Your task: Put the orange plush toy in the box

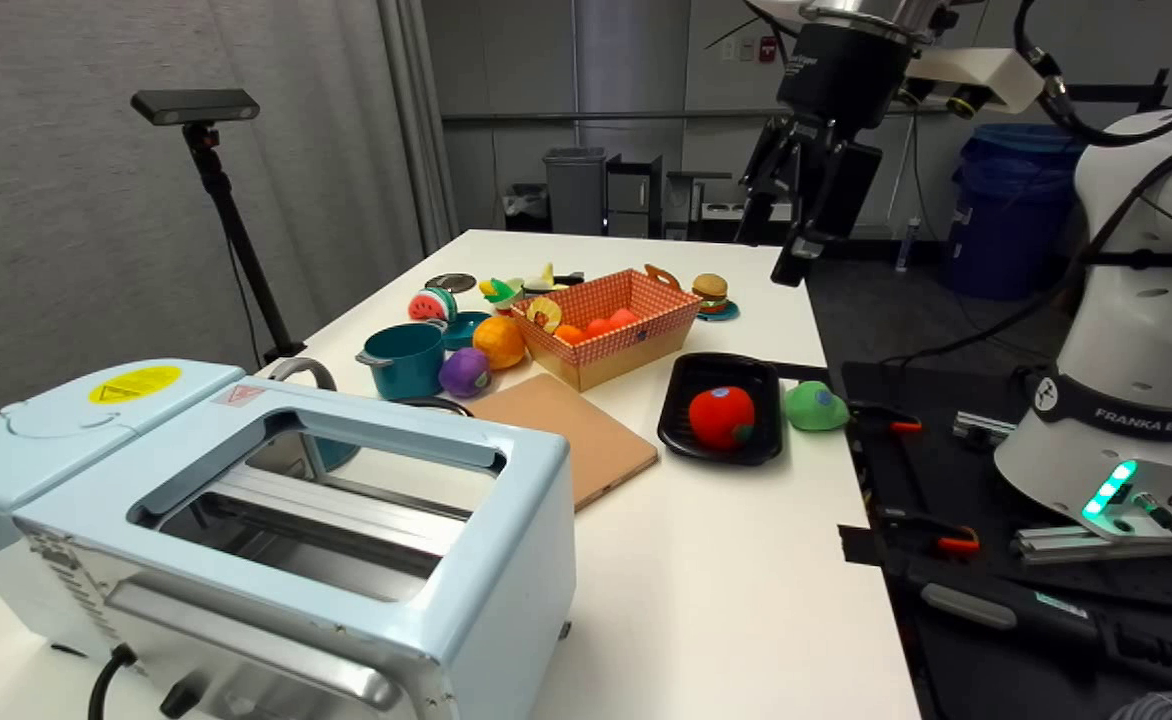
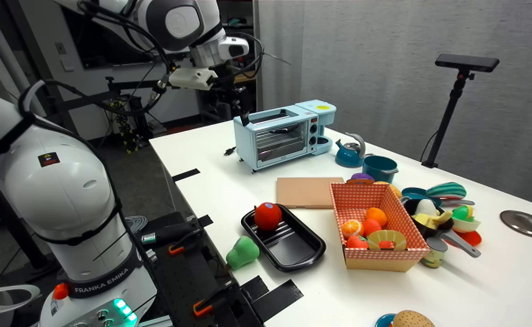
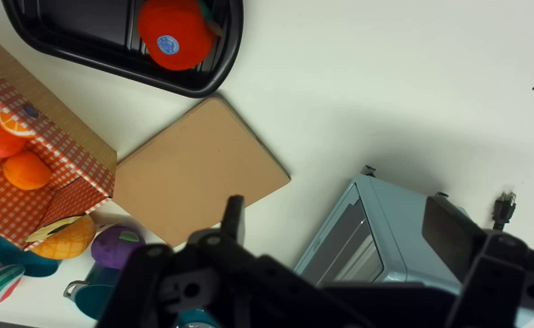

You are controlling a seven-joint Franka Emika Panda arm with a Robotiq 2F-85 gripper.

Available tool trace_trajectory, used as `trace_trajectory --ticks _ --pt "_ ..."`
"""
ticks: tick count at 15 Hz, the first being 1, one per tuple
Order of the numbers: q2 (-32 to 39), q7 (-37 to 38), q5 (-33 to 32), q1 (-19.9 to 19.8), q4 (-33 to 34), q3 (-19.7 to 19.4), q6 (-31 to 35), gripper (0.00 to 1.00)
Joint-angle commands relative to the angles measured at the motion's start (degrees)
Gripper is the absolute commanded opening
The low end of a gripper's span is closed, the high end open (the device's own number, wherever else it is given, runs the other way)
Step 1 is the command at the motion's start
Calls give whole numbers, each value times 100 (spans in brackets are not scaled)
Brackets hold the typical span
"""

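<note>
From its base (image 2: 82,297), showing green lights (image 2: 125,310) in both exterior views, the white arm (image 2: 61,195) reaches outward, its wrist (image 2: 208,52) high. The black gripper (image 3: 340,223) hangs downward, slightly tilted, its two fingers (image 3: 451,237) spread wide apart in the wrist view.

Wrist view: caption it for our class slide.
Gripper open and empty; red-orange plush toy in the black tray, outside the box.
</note>
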Motion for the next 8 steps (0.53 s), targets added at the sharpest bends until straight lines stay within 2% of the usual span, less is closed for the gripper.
trace_trajectory --ticks 1,8 --pt "3 29 -38 40 12 -40 -17 100" --pt "30 20 -36 46 12 -46 -17 100"
